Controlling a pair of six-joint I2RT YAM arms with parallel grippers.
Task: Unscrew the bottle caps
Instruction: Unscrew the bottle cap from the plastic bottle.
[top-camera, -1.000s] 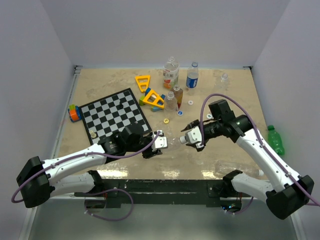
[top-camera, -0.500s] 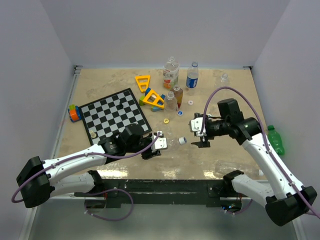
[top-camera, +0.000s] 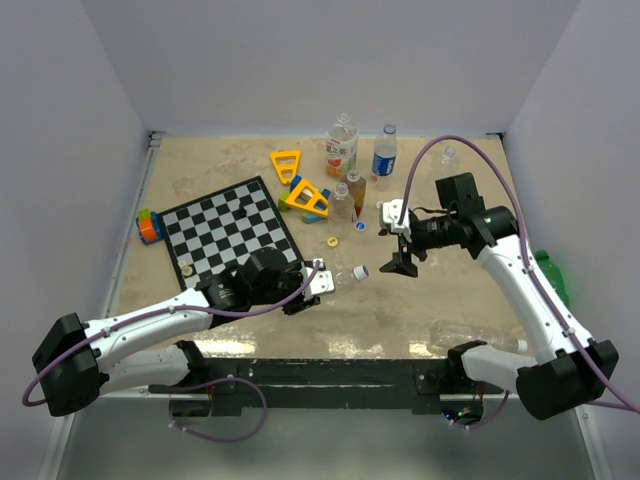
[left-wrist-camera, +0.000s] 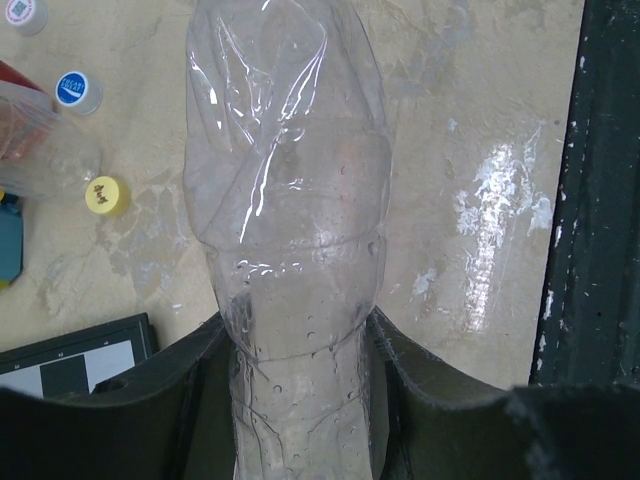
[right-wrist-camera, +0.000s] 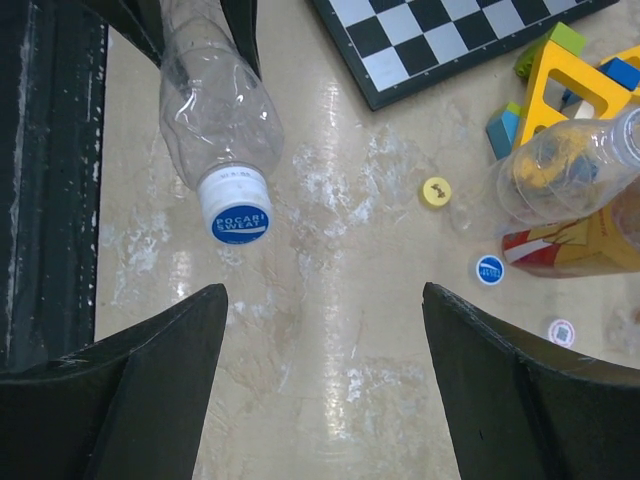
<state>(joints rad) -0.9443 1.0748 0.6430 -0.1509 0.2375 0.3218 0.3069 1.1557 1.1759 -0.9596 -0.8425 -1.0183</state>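
The clear bottle (left-wrist-camera: 285, 200) sits clamped by its lower part in the left gripper (top-camera: 320, 283), near the table (top-camera: 440, 300) front edge, with its blue-white cap (right-wrist-camera: 241, 214) on. The right gripper (top-camera: 402, 264) stands wide and apart from this cap. Beyond it lie a loose yellow cap (right-wrist-camera: 435, 191), a blue cap (right-wrist-camera: 490, 269) and the chessboard (right-wrist-camera: 450, 40)

Found left arm lying low from lower left of the top view toward centre. Noted left end effector (top-camera: 322, 283) clamped on the body of a clear bottle (left-wrist-camera: 285, 200), with fingers (left-wrist-camera: 150, 400) pressed to both sides. Found right arm arched up from lower right, wrist turned inward. Noted right end effector (top-camera: 402, 266) pointing down right of centre, jaws spread wide, gripping nothing.
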